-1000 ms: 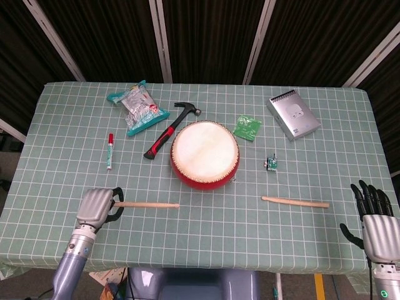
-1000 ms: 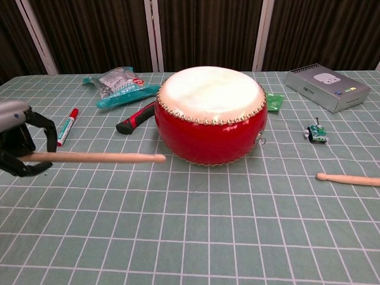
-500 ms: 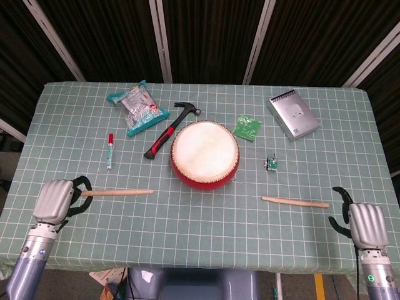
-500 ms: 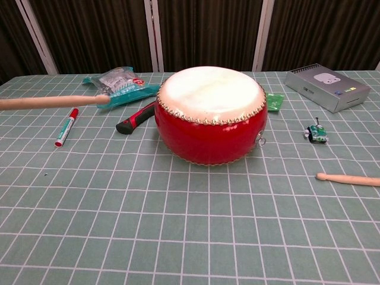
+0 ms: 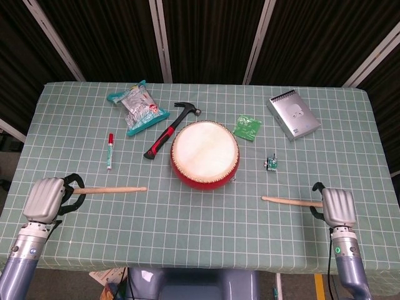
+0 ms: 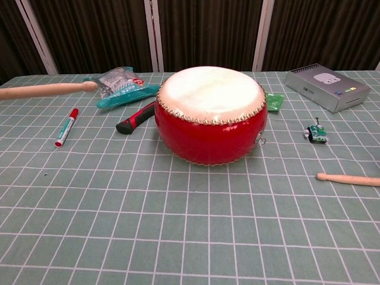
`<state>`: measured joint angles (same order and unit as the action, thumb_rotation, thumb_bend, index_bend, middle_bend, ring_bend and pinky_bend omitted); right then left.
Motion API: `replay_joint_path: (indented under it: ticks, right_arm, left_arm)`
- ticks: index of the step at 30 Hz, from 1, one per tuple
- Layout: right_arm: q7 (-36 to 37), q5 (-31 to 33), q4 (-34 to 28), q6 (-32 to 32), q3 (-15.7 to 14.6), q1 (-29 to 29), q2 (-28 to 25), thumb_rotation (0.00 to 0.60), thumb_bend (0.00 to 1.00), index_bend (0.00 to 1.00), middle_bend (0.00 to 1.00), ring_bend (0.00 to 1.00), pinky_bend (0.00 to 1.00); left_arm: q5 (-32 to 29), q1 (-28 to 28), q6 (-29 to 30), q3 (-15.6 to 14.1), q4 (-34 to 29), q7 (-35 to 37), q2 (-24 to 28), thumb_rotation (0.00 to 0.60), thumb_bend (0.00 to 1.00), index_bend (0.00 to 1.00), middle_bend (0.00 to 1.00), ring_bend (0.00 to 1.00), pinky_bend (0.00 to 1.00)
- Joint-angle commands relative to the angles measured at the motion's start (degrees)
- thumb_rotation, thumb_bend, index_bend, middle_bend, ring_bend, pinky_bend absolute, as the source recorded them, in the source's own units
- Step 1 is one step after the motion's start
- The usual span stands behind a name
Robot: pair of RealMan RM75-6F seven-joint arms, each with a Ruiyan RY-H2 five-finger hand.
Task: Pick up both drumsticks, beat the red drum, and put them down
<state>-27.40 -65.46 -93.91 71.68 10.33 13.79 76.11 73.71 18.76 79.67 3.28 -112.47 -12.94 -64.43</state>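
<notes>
We count two drumsticks and one red drum mid-table. Our left hand, at the table's front-left corner, grips one drumstick, lifted. Our right hand, near the front-right edge, covers the butt of the second drumstick lying flat; whether it grips, we cannot tell. The chest view cuts off both hands.

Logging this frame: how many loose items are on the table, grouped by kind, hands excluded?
Drumsticks: 2, left one and right one
Red drum: 1
Hammer: 1
Red marker: 1
Teal packet: 1
Small green packet: 1
Silver notebook: 1
Small green toy: 1
Total: 9
</notes>
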Motion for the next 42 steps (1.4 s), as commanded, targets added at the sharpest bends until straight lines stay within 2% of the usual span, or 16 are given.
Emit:
replay_joint_path:
  ticks: [1,8,14,30,42]
  right_arm:
    - [-1.3,1.1,1.4,-0.3,-0.2,0.8,2.2,0.600,0.28,0.42,1.00,1.00,1.00]
    - [-2.3,2.7,4.7,-0.9,-1.5,1.2,6.1,0.600,0.31,0.45,1.00,1.00,1.00]
    - [-2.3,4.4,7.6,-1.7,-1.0,2.1,7.9,0.600,0.31,0.45,1.00,1.00,1.00]
    - [-2.2,8.5,13.2,-4.1,-0.5,3.9,10.5,0.600,0.39,0.47,1.00,1.00,1.00]
    - [-2.4,11.1,15.6,-5.1,-0.6,4.2,11.0,0.600,0.39,0.48,1.00,1.00,1.00]
  left_arm:
    - [-0.1,-0.1,-0.2,0.1,0.1,0.1,0.0,0.600,0.52,0.76,1.00,1.00,1.00]
    - [-0.2,-0.3,-0.7,0.5,0.1,0.1,0.0,0.600,0.52,0.76,1.00,1.00,1.00]
    - [-0.2,-0.5,-0.9,0.8,0.1,0.0,0.0,0.600,0.52,0.76,1.00,1.00,1.00]
    - [-0.6,-0.9,-1.5,1.8,0.0,-0.5,-0.2,0.600,0.52,0.76,1.00,1.00,1.00]
    - [-0.8,-1.1,-1.9,2.1,0.0,-0.6,-0.2,0.600,0.52,0.76,1.00,1.00,1.00]
